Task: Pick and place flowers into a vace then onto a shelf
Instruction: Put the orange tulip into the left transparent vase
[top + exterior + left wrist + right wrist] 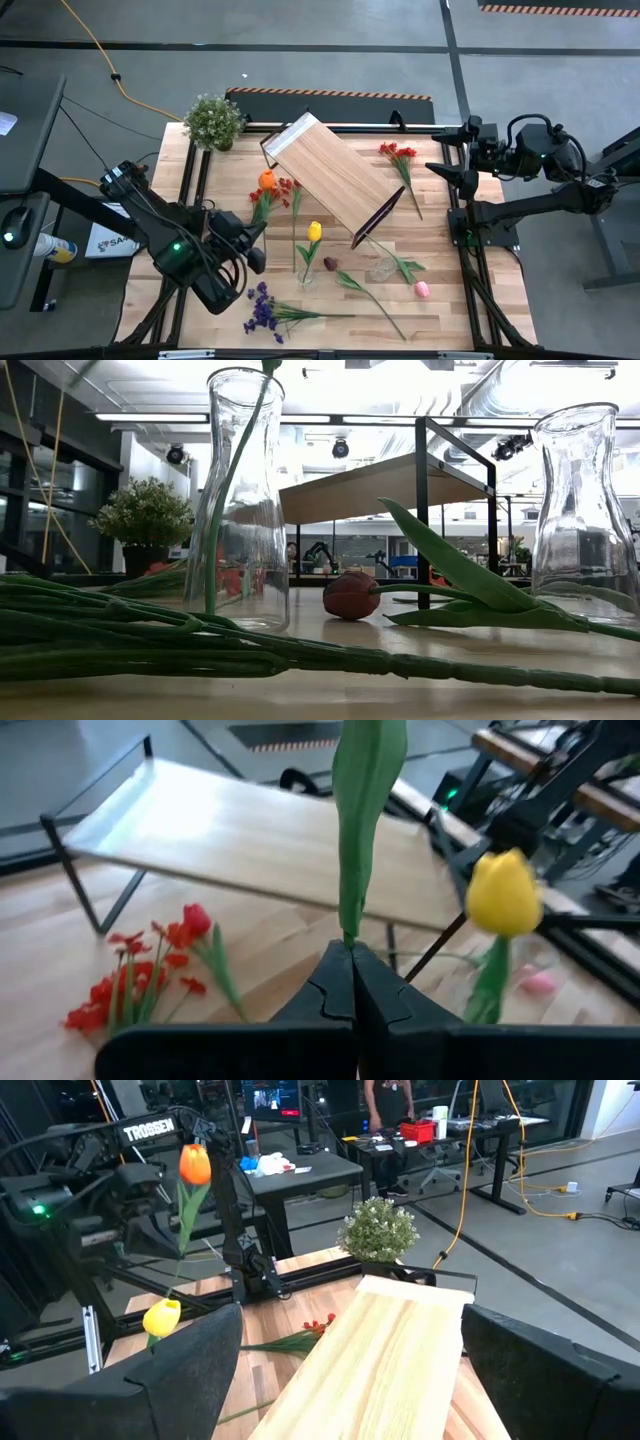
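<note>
The left gripper (254, 232) sits over the left-middle of the table, its fingers (335, 995) pressed fully together on the green stem of an orange tulip (266, 180). The bloom stands high above the pincer in the right wrist view.

The step in hand looks like carrying this tulip to a vase. The stem should stay close to vertical. Its cut end should be centred over the narrow glass mouth before lowering, and released only once it is well inside. The nearer vase (243, 510) is just right of the gripper and already holds a yellow tulip (314, 231). The new stem should slip in beside that one without tipping the glass. An empty vase (585, 510) stands further right.

The remaining flowers lie flat on the tabletop:
- a purple spray (262, 310) at the near edge
- red sprays (285, 187) beside the held tulip
- a maroon tulip (330, 263) and a pink tulip (421, 290) toward the near right
- red blossoms (398, 152) at the far right

The shelf (335, 175) stands angled across the far middle. The right gripper (452, 156) waits beyond its right end, spread wide and holding nothing.
</note>
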Motion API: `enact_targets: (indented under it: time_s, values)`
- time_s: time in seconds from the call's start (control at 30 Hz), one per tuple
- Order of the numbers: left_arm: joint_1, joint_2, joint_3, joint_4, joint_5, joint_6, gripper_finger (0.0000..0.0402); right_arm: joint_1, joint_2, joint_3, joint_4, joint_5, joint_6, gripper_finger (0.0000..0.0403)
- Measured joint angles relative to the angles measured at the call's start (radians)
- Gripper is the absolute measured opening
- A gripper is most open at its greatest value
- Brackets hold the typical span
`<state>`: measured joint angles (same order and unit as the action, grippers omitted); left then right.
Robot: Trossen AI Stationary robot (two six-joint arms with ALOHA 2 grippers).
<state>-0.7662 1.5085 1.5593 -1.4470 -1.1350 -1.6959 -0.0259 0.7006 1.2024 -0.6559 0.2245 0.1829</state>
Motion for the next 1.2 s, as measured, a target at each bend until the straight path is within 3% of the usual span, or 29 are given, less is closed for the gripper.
enact_targets:
  time_s: [0.33,0.9,1.2]
  values:
    - [-0.028,0.000,0.083,0.009,-0.042,0.007,0.0021,0.000,0.000,0.000,-0.014,0.000,0.000,0.0366]
    - [-0.176,0.000,0.086,0.020,-0.155,-0.125,0.0021,0.000,0.000,0.000,-0.013,0.091,0.085,0.0366]
    - [-0.210,0.009,0.086,0.182,-0.241,-0.067,0.0020,0.000,0.000,0.000,-0.013,0.110,0.033,0.0365]
